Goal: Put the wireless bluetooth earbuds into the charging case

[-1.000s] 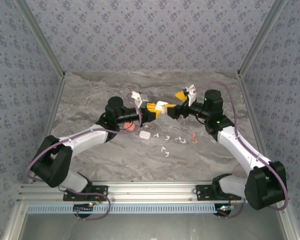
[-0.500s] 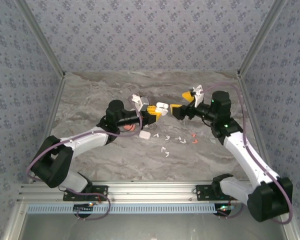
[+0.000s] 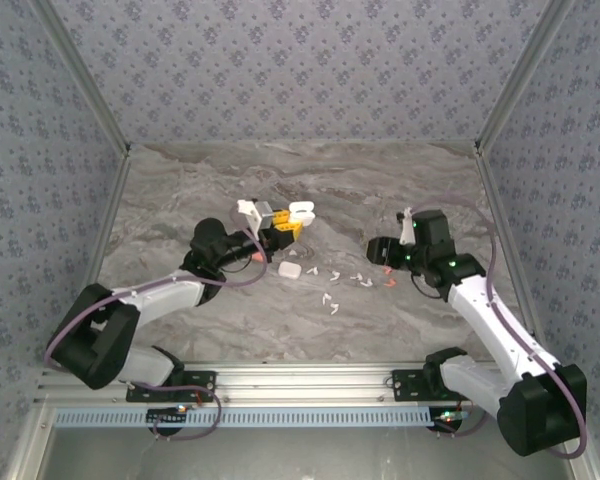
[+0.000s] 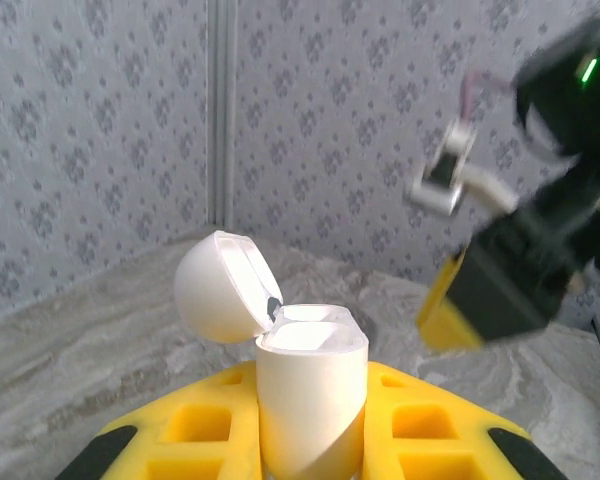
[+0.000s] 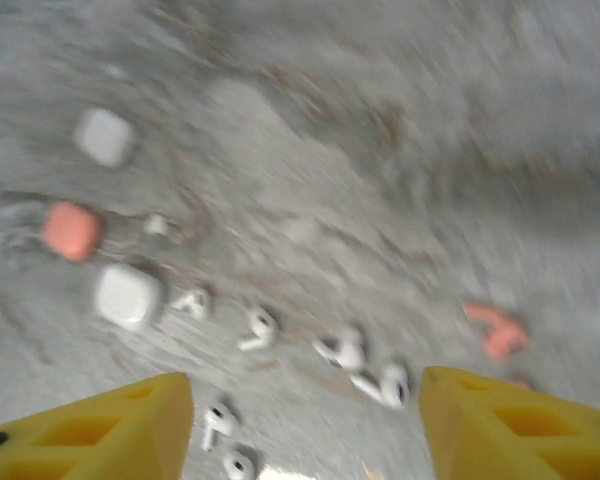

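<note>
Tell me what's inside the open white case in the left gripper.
The charging case has its lid flipped back. At its mouth show two pale rounded shapes; whether the wells are filled or empty, I cannot tell. Its wall hides everything deeper.

Beyond the left gripper [image 3: 282,224] rises the back wall [image 3: 300,70], papered grey-blue with a small repeating floral print. Matching side walls [image 3: 40,160] stand outward of it and of the right gripper [image 3: 377,250], with thin metal strips [image 3: 80,73] marking the corners. Beneath both grippers lies a grey marbled tabletop [image 3: 280,335], an aluminium rail [image 3: 300,378] along its near edge. The light is soft and even.
</note>
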Available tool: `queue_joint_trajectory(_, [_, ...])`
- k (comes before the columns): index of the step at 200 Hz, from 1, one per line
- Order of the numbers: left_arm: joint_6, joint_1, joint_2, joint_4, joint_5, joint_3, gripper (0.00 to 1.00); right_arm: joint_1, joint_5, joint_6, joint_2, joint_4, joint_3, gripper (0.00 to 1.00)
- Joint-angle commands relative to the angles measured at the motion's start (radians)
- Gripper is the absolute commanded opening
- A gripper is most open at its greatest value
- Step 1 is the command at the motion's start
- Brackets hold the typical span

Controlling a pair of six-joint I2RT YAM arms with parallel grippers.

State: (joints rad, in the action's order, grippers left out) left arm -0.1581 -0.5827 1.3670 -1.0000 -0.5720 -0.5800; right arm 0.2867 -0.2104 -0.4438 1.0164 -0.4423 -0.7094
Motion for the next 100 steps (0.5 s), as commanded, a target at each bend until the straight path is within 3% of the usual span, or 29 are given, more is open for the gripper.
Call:
queue_joint_trajectory(1, [-0.006, 0.013, -0.041, -0.065, -0.043, 0.011, 0.00, 0.025, 0.113, -0.207, 0.015, -0.012, 0.057, 0.59])
queue_joint_trajectory(60, [-0.003, 0.029, -0.061, -0.043, -0.074, 0.016, 0.00, 0.123, 0.193, -0.334, 0.172, 0.041, 0.074, 0.44])
queue_joint_trajectory(100, [0.005, 0.029, -0.068, -0.018, -0.089, 0.008, 0.00, 0.152, 0.206, -0.380, 0.265, 0.111, 0.077, 0.41])
